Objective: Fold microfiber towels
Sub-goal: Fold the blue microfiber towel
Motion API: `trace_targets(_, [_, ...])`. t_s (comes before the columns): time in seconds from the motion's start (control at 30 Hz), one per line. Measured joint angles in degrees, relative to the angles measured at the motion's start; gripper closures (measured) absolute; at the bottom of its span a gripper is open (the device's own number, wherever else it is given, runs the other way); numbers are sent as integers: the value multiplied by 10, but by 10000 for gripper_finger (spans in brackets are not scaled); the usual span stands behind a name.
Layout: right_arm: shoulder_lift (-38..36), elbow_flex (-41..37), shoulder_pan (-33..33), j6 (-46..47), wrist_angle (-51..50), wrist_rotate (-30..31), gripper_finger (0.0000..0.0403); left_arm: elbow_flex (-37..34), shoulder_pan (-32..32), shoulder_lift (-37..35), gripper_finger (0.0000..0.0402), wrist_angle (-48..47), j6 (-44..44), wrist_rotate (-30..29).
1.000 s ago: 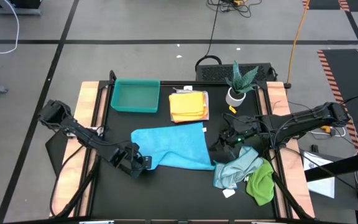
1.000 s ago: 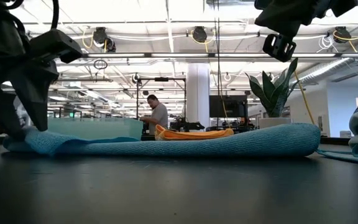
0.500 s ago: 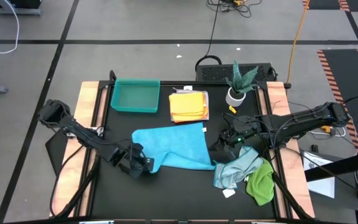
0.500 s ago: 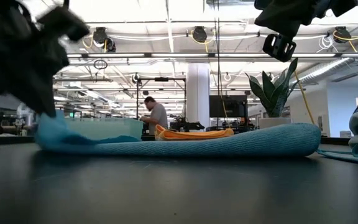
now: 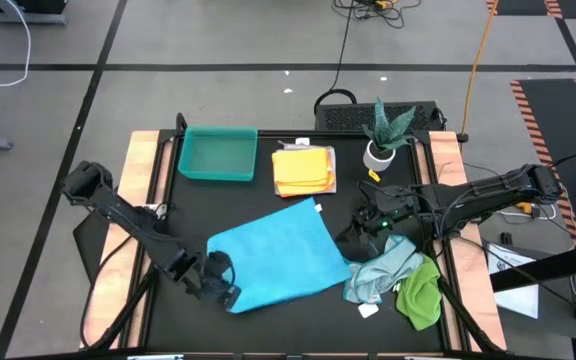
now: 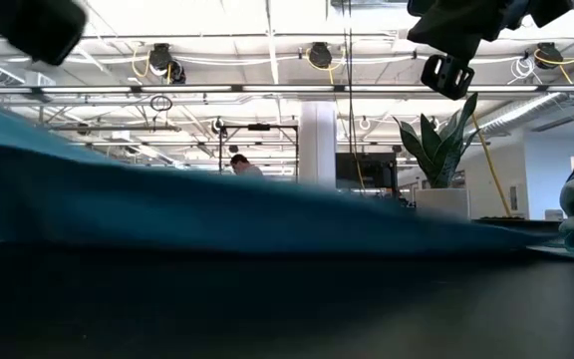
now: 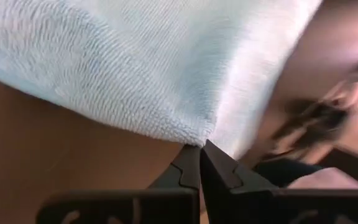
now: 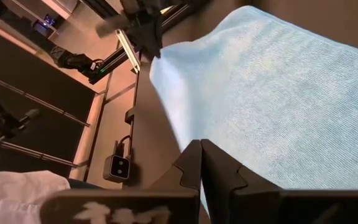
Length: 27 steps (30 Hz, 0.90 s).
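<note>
Left gripper (image 5: 224, 292) is pinching the near-left corner of the bright blue towel (image 5: 283, 250), which is lying spread mid-table. It should be keeping that corner low and taut so the cloth flattens squarely. Right gripper (image 5: 365, 222), clenched empty, is hovering beside the towel's right edge.

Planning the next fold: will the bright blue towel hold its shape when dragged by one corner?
Probably not. The bright blue towel looks floppy: pinched at one corner by the left gripper, it sags in a slope in the low view. It likely trails and skews rather than staying square.
</note>
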Motion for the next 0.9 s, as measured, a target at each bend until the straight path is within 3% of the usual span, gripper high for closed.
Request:
trace_targets(0.17, [0, 0, 0, -4, 0, 0, 403, -10, -28, 36, 390, 42, -43, 25])
trace_targets(0.3, [0, 0, 0, -6, 0, 0, 403, -10, -35, 52, 364, 101, -39, 24])
trace_targets(0.4, [0, 0, 0, -6, -3, 0, 403, -10, -35, 53, 338, 96, -32, 24])
trace_targets(0.67, [0, 0, 0, -3, -4, 0, 403, -10, -34, 52, 268, 5, -24, 66])
trace_targets(0.83, [61, 1, 0, -8, 12, 1, 403, -11, -18, 52, 238, -62, -40, 16])
trace_targets(0.9, [109, 1, 0, -12, 61, 1, 403, -11, -3, 52, 232, -75, -41, -4])
